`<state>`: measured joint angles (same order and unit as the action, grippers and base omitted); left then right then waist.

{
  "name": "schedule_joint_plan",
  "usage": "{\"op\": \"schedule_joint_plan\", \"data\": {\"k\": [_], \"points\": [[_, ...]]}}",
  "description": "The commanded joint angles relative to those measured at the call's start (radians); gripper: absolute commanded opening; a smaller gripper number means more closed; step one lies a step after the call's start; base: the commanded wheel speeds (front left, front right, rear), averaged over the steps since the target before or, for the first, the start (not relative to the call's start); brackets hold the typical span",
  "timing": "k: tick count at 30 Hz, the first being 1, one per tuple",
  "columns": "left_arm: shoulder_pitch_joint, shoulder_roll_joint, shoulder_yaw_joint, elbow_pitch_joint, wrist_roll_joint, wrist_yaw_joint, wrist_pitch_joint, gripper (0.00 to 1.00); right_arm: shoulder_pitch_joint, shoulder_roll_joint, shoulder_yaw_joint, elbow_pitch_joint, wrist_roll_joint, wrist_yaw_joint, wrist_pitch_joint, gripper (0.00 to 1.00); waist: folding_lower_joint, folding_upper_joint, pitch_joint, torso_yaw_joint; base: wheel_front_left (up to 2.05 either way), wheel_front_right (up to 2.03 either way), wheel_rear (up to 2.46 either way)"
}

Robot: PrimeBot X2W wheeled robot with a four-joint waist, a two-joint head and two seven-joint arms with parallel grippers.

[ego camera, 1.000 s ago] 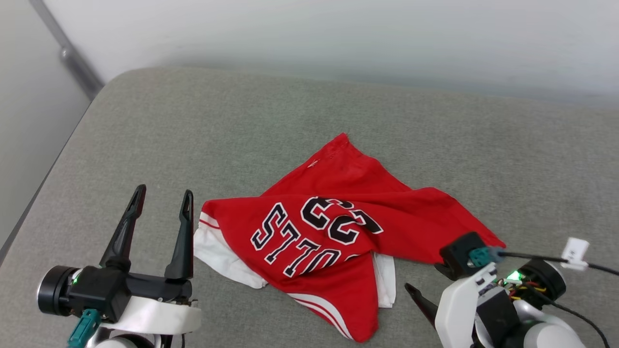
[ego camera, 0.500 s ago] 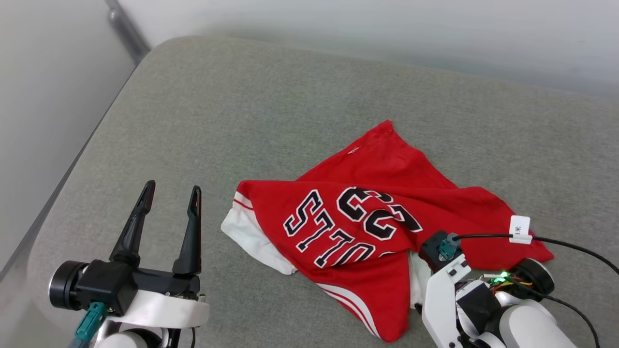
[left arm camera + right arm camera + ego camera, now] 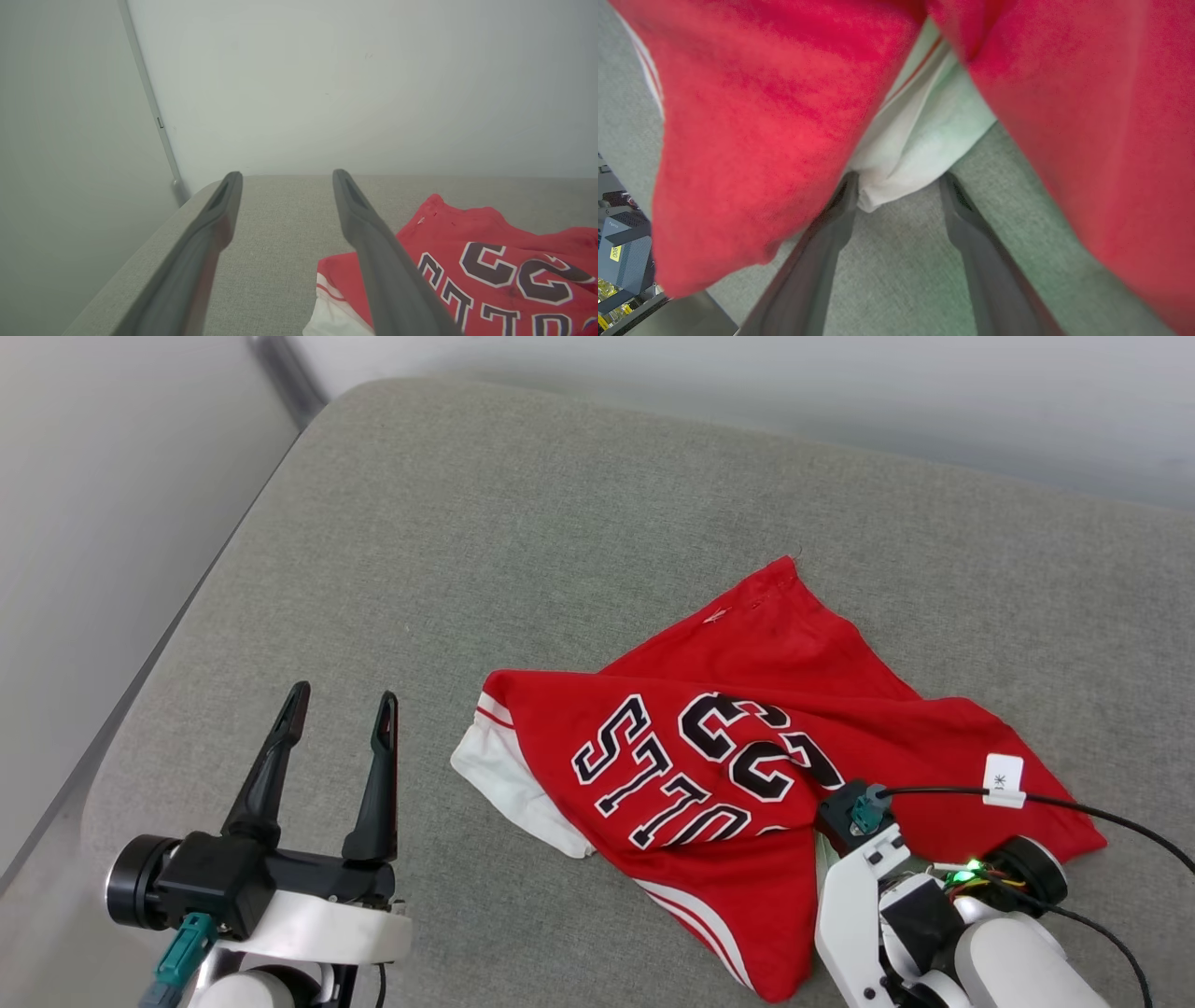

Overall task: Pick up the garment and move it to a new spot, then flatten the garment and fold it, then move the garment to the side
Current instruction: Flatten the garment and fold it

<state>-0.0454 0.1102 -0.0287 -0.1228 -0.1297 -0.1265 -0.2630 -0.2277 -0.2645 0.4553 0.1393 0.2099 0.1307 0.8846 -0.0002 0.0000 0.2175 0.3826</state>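
Right gripper point(image 3: 899, 182) has closed in on the garment point(image 3: 747, 747); the head camera has shifted too. Cloth is light, soft and limp, crumpled on the cushion point(image 3: 560, 523). Best hold, I judge: the white sleeve point(image 3: 915, 144) edge, right at the fingertips. Jaws are spread, with the sleeve edge between the tips, not pinched. Left gripper point(image 3: 341, 705): wide apart, empty, garment to its right.

My left fingers point(image 3: 373, 261) are dark grey. Right of them the garment point(image 3: 794, 644) is red, its black 23 outlined white, its white sleeve striped red. Between my right fingers point(image 3: 822, 261), its cloth is white.
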Motion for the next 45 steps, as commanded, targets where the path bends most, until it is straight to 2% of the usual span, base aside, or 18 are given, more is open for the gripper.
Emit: {"op": "schedule_joint_plan", "data": {"k": [1, 7, 13, 21, 28, 33, 39, 45], "points": [[-0.011, -0.002, 0.005, 0.007, 0.005, -0.002, -0.002, 1.00, 0.062, 0.000, 0.031, 0.102, 0.002, 0.000, 0.003, 0.00, 0.0002, 0.0000, -0.007, -0.011, 0.00, 0.00, 0.00], [0.008, 0.011, 0.016, 0.016, 0.010, -0.003, -0.002, 1.00, 0.042, -0.037, -0.046, 0.069, -0.019, -0.003, -0.051, 0.00, 0.0002, 0.0000, -0.042, -0.071, 0.00, 0.00, 0.00], [0.020, 0.024, 0.021, 0.016, 0.010, -0.003, -0.002, 1.00, 0.055, -0.107, -0.126, -0.024, -0.017, -0.001, -0.052, 0.00, 0.0002, 0.0000, -0.073, -0.161, 0.00, 0.00, 0.00], [0.010, 0.036, 0.014, 0.012, 0.001, -0.003, -0.002, 1.00, 0.105, -0.232, -0.315, -0.108, 0.015, -0.001, 0.011, 0.00, 0.0002, 0.0000, -0.068, -0.262, 0.00, 0.00, 0.00], [-0.013, 0.045, -0.007, 0.020, -0.004, -0.003, -0.002, 1.00, 0.128, -0.293, -0.487, -0.083, 0.015, -0.001, 0.012, 0.00, 0.0002, 0.0000, -0.045, -0.293, 0.00, 0.00, 0.00], [-0.023, 0.053, -0.020, 0.026, -0.007, -0.003, -0.002, 1.00, 0.108, -0.303, -0.604, -0.005, -0.020, -0.001, -0.052, 0.00, 0.0002, 0.0000, -0.039, -0.289, 0.00, 0.00, 0.00], [-0.010, 0.060, -0.030, 0.034, -0.010, -0.003, -0.003, 1.00, 0.147, -0.280, -0.711, 0.102, -0.095, -0.001, -0.078, 0.00, 0.0002, 0.0000, -0.050, -0.275, 0.00, 0.00, 0.00], [0.003, 0.062, -0.019, 0.036, -0.008, -0.003, -0.003, 1.00, 0.177, -0.224, -0.752, 0.139, -0.146, -0.001, -0.087, 0.00, 0.0002, 0.0000, -0.066, -0.283, 0.00, 0.00, 0.00]]}}
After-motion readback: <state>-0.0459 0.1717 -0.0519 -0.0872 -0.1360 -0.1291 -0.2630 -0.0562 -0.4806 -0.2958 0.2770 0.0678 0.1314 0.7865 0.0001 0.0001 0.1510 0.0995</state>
